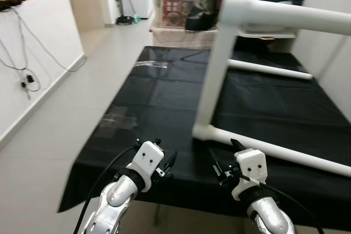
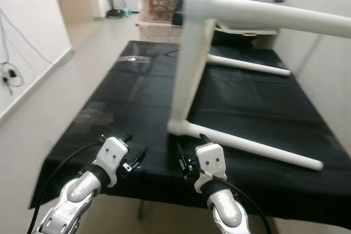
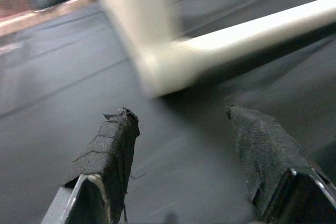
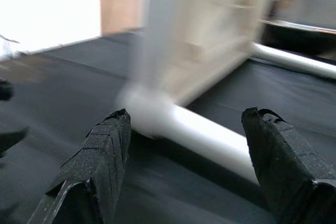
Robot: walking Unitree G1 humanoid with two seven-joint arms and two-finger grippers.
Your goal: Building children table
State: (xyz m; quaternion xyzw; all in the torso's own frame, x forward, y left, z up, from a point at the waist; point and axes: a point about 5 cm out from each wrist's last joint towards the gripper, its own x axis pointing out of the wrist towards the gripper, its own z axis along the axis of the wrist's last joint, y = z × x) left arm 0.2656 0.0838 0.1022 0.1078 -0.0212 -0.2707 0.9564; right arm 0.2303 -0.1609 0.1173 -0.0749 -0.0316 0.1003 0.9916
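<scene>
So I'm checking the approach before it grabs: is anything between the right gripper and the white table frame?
Nothing visible. The right gripper, fingers open, faces the white table frame lying on the black table cover; only bare cover lies between them.

The black table is viewed from head height by both eye views, facing forward and down, with the white frame at right of centre. The same scene is shared, shifted slightly sideways. Each wrist view is taken close above the tabletop, along its own fingers; the frame's corner is shared, blurred, at centre.
</scene>
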